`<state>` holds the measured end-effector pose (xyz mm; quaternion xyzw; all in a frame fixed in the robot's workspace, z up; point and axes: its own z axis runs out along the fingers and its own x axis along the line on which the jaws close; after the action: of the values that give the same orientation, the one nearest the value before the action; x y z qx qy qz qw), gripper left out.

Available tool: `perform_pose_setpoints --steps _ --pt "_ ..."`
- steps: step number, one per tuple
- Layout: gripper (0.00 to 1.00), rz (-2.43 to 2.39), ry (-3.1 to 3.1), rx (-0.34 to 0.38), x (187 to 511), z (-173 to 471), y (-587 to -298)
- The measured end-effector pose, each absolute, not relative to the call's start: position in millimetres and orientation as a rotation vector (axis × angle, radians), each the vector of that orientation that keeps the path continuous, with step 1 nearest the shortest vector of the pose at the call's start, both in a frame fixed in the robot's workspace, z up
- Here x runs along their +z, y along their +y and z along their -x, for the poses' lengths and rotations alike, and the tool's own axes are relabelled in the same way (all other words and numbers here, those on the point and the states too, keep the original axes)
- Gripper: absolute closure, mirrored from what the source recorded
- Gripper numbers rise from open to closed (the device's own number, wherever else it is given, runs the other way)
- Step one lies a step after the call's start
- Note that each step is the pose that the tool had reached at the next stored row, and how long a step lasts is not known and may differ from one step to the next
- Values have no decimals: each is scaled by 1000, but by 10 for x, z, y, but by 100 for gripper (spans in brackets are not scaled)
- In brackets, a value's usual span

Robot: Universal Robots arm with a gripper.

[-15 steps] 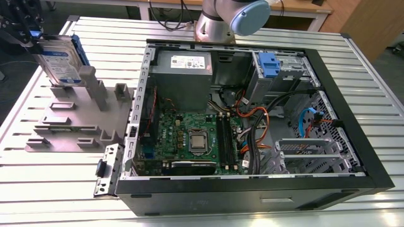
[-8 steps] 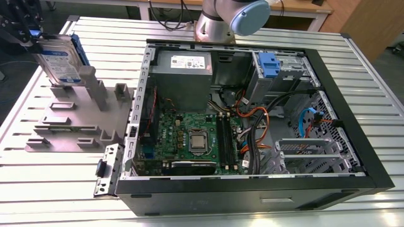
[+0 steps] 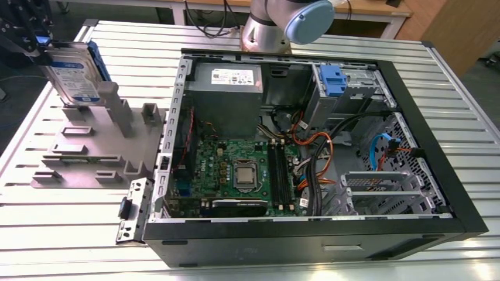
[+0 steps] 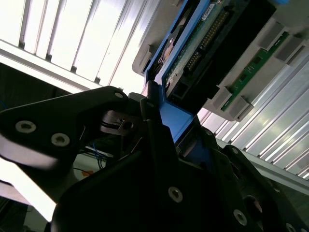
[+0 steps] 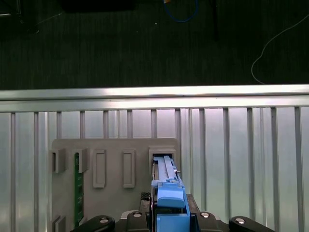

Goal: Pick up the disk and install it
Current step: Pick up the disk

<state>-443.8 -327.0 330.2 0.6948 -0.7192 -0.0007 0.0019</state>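
The disk (image 3: 72, 78), silver-grey with a white-and-blue label and a blue bracket, stands upright over the grey holder (image 3: 93, 149) at the exterior view's far left. My gripper (image 3: 39, 47) is shut on its upper end. In the first wrist view the blue bracket (image 5: 168, 193) sits between the black fingers (image 5: 100, 222), and its far end reaches a slot of the holder (image 5: 116, 164). The second wrist view shows the disk's underside with its circuit board (image 4: 217, 38). Whether its lower end still sits in the slot, I cannot tell.
The open computer case (image 3: 461, 193) lies on the slatted metal table (image 3: 70, 234), with the motherboard (image 3: 234, 170), cables and a drive bay with a blue latch (image 3: 333, 79) at the back. A green board (image 5: 76, 188) stands in another holder slot. The arm's base (image 3: 273, 26) rises behind the case.
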Motion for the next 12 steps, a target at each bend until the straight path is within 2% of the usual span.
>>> perform_pose_setpoints --steps 12 --pt "64 -2180 -2256 -2 3338 4439 -3270"
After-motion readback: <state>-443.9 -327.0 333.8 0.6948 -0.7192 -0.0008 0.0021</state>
